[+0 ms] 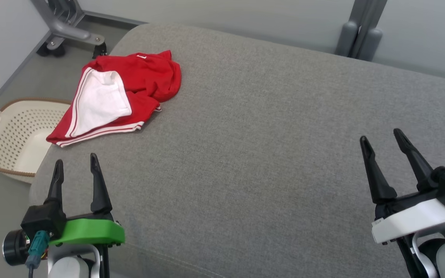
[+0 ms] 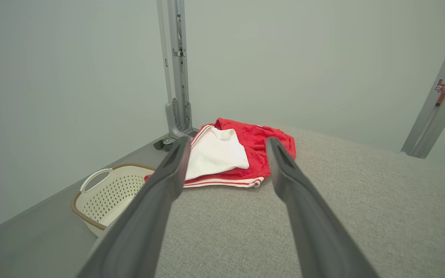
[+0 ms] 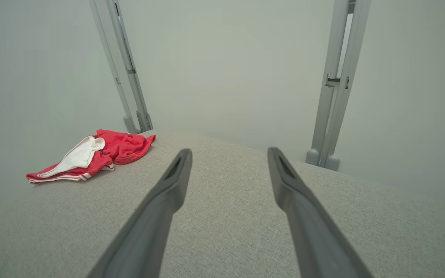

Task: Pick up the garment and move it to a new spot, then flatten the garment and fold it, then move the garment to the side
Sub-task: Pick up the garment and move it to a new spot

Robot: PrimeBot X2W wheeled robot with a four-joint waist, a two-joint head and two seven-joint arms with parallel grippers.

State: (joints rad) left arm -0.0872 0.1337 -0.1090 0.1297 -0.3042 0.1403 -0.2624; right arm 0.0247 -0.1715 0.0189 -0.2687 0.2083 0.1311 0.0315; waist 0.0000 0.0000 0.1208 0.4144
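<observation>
A red garment [image 1: 145, 83] with white stripes and a white inner lining lies crumpled at the far left corner of the grey padded surface [image 1: 269, 139]. My left gripper [image 1: 75, 162] hovers open at the near left edge, its fingers pointing toward the garment [image 2: 245, 150] and well short of it. At the near right my right gripper [image 1: 381, 143] is open too, nothing between its fingers, far from the garment [image 3: 91, 156].
A cream perforated laundry basket [image 1: 14, 135] sits on the floor left of the surface, also seen as the basket [image 2: 106, 193] in the left wrist view. Grey metal frame posts [image 1: 357, 34] and a wheeled leg [image 1: 68, 33] stand behind the surface.
</observation>
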